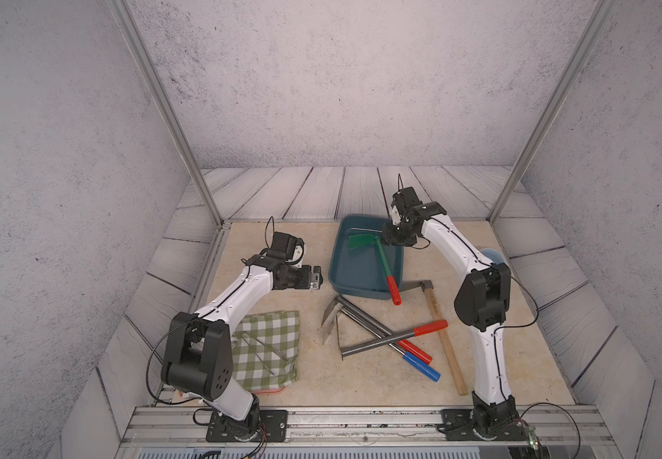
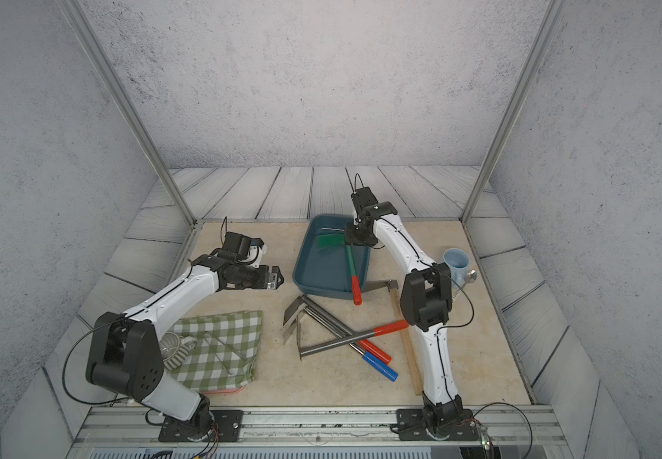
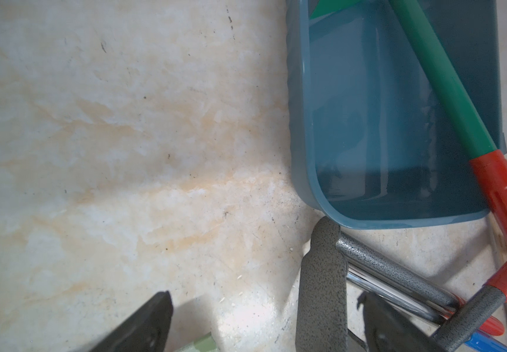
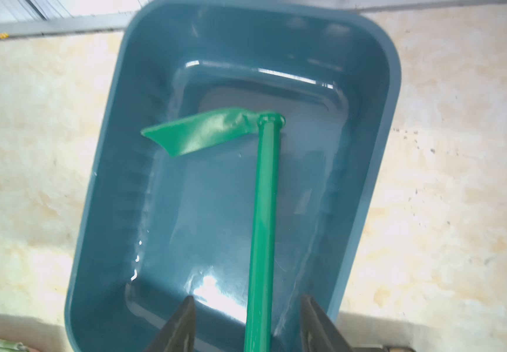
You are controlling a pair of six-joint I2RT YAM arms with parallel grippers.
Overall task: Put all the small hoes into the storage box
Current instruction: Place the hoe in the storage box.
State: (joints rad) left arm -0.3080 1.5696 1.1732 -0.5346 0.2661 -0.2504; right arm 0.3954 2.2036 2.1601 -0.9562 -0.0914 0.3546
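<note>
We judge the small hoe (image 4: pixel 261 213), blade down in the storage box (image 4: pixel 103 183) with its red grip overhanging the rim, light, stiff and slick, best held mid-shaft, where our right gripper (image 4: pixel 247 304) has its jaws apart astride it; the left gripper (image 3: pixel 264 294) gapes empty

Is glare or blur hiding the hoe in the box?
Right wrist view: white glare on the storage box floor beside the right gripper, slight blur, small hoe plainly visible. Left wrist view: sharp, little glare. Both top views: evenly lit.
</note>
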